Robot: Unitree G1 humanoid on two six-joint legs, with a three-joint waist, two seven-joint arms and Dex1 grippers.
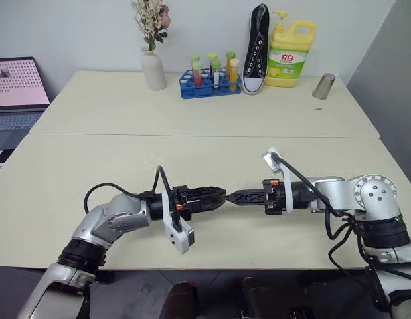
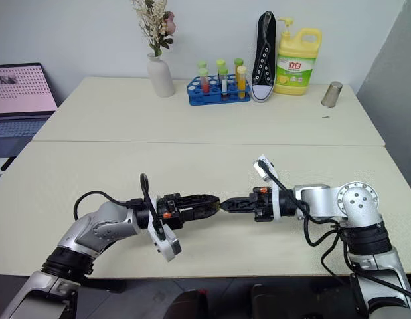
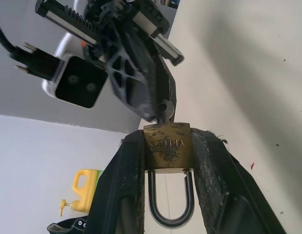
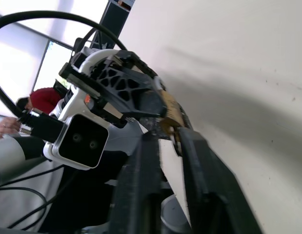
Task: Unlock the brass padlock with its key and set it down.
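Holding the tiny golden-yellow brass padlock (image 3: 167, 147) by its boxy body, your left gripper (image 1: 218, 197) has its two black fingers pressed on either flank, the thin silvery shackle loop (image 3: 170, 202) hanging open between them, all of it up in the air above the pale cream table (image 1: 192, 159). Your right gripper (image 1: 235, 197) meets it tip to tip, and the small silvery key (image 3: 164, 108) sits in the keyway on the lock's end face. Its jaws stand narrow beside the key's head, but you cannot tell from these views whether they pinch it or have just let go. If they are slack, turning the wrist will likely slip over the key but the shackle is already unlocked. Twist with the two arms out of line and you may lever the padlock out of the left fingers, dropping lock and key onto the table.
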